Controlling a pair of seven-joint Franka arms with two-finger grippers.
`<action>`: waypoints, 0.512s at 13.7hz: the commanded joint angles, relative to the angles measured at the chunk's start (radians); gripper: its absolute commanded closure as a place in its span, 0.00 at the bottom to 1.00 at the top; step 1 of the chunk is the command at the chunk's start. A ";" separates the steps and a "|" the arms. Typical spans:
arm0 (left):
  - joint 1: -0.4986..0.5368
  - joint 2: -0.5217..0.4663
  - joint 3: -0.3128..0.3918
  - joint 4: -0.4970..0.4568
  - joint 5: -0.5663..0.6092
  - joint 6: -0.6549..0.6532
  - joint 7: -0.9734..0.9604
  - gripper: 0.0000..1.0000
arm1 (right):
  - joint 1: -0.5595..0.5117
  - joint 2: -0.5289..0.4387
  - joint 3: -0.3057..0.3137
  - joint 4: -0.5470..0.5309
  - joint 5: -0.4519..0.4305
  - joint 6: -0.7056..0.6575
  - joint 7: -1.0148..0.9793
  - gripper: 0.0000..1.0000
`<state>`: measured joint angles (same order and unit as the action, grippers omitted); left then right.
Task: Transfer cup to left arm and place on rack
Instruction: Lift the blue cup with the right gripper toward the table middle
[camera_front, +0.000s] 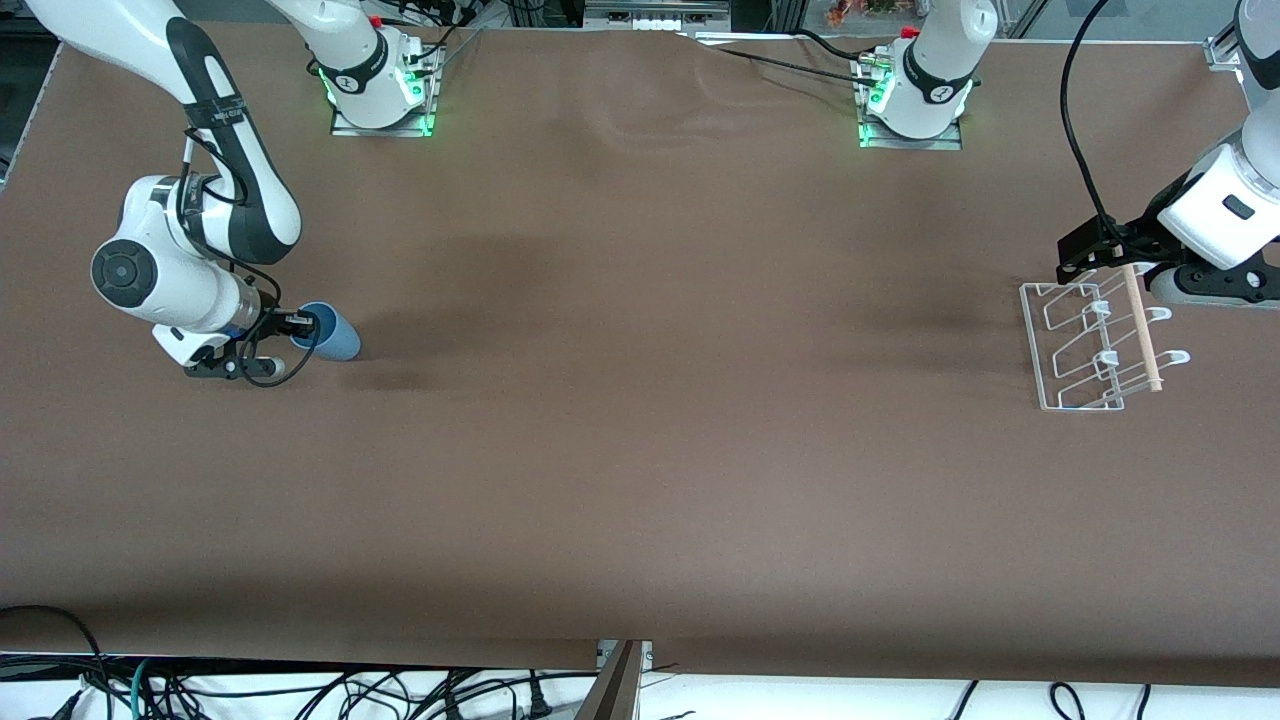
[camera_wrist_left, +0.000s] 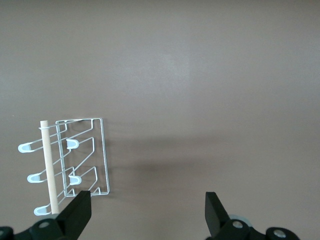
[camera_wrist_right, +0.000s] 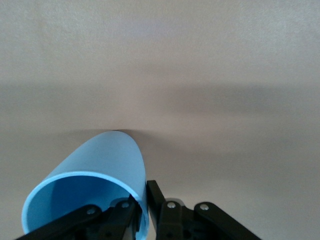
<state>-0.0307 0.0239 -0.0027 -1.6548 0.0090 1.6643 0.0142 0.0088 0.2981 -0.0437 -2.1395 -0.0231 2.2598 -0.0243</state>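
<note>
The light blue cup (camera_front: 330, 333) lies tilted on its side at the right arm's end of the table, its open mouth toward the right gripper. My right gripper (camera_front: 300, 328) is shut on the cup's rim (camera_wrist_right: 143, 202), one finger inside the mouth and one outside the wall. The cup's closed end touches or nearly touches the table. The white wire rack (camera_front: 1085, 345) with its wooden dowel (camera_front: 1141, 328) stands at the left arm's end. My left gripper (camera_front: 1095, 250) is open and empty, over the rack's edge farthest from the front camera; the rack (camera_wrist_left: 82, 157) shows beside one finger (camera_wrist_left: 80, 212).
The brown table (camera_front: 650, 400) stretches bare between the cup and the rack. The two arm bases (camera_front: 380, 90) stand along the table's edge farthest from the front camera. Cables hang below the nearest edge.
</note>
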 joint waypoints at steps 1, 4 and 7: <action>0.005 -0.016 -0.003 -0.013 0.020 -0.005 0.018 0.00 | 0.003 -0.020 0.005 0.097 0.083 -0.142 0.006 1.00; 0.005 -0.016 -0.003 -0.013 0.020 -0.005 0.018 0.00 | 0.003 -0.022 0.016 0.216 0.132 -0.293 0.006 1.00; 0.005 -0.016 -0.003 -0.013 0.020 -0.005 0.016 0.00 | 0.003 -0.022 0.065 0.317 0.230 -0.391 -0.003 1.00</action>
<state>-0.0307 0.0239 -0.0027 -1.6548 0.0090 1.6643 0.0142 0.0154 0.2767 -0.0135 -1.8901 0.1479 1.9385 -0.0243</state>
